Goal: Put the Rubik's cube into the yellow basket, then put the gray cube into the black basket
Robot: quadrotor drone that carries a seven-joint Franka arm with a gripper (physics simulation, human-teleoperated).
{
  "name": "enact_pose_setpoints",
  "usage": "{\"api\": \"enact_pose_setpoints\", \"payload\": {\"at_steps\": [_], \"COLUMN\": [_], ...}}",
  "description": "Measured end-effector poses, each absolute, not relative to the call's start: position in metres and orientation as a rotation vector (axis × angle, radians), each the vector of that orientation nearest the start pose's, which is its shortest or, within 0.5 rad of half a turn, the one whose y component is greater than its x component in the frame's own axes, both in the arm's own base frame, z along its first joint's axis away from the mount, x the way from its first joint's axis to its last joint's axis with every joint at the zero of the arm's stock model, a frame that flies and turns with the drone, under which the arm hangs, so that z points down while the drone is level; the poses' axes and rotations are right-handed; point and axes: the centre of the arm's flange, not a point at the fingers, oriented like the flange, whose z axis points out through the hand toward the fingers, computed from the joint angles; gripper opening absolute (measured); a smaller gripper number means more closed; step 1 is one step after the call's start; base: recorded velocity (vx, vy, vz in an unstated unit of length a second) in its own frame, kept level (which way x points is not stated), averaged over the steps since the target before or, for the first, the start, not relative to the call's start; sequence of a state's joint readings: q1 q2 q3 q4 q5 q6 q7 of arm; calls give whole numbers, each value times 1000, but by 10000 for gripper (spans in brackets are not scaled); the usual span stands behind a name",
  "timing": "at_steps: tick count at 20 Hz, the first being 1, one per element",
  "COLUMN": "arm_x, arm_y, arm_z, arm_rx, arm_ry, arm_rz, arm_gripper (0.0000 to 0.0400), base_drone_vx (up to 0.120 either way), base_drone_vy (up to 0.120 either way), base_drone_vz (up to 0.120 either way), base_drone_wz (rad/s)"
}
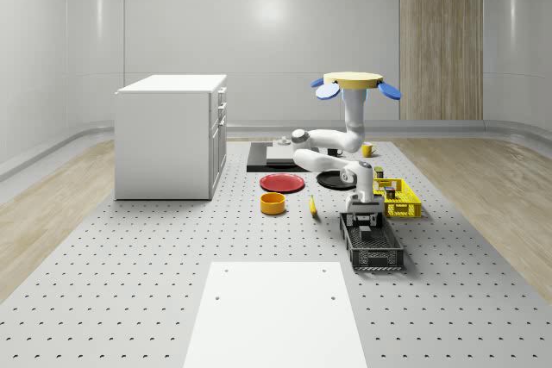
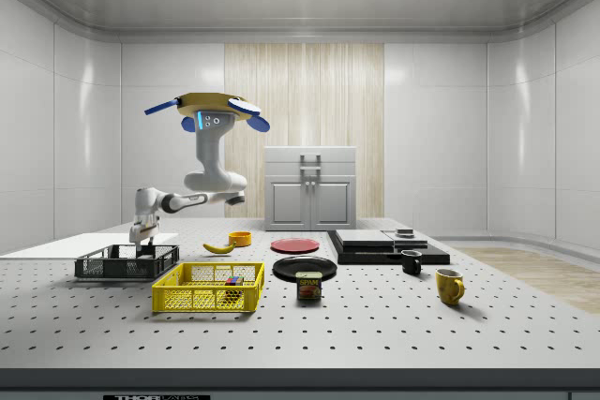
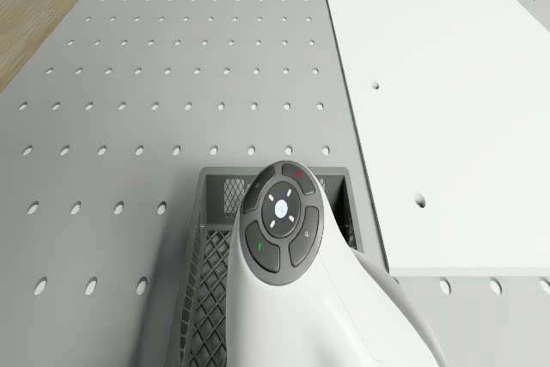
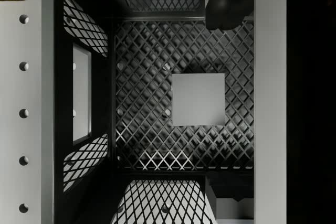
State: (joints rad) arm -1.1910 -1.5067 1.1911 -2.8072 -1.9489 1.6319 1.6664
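Note:
The gray cube (image 4: 198, 99) lies flat on the mesh floor of the black basket (image 1: 379, 258), free of the fingers. My gripper (image 4: 229, 103) hangs open just above it, reaching down into the basket (image 1: 362, 213), one dark finger (image 4: 228, 6) on each side with a gap to the cube. The Rubik's cube (image 2: 232, 280) sits inside the yellow basket (image 2: 192, 299), which stands beside the black basket (image 2: 112, 269). The drone (image 1: 356, 84) hovers above the table behind the two baskets, its arm bent down and forward. The arm's wrist (image 3: 282, 217) is over the black basket (image 3: 215, 204).
A white cabinet (image 1: 171, 135) stands at the whole-scene view's left. A red plate (image 1: 282, 183), orange bowl (image 1: 272, 203), banana (image 1: 312, 205) and black plate (image 1: 332, 180) lie near the baskets. A white board (image 1: 274, 312) covers the front. A can (image 2: 308, 286) and mugs (image 2: 449, 285) stand nearby.

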Motion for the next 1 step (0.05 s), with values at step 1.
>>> {"api": "enact_pose_setpoints", "payload": {"at_steps": [1], "arm_x": [313], "arm_y": [6], "arm_z": [543], "arm_rx": [1], "arm_ry": [-2], "arm_rz": [786], "arm_gripper": [397], "base_drone_vx": [0], "base_drone_vy": [0], "base_drone_vz": [0], "base_drone_wz": [0]}}
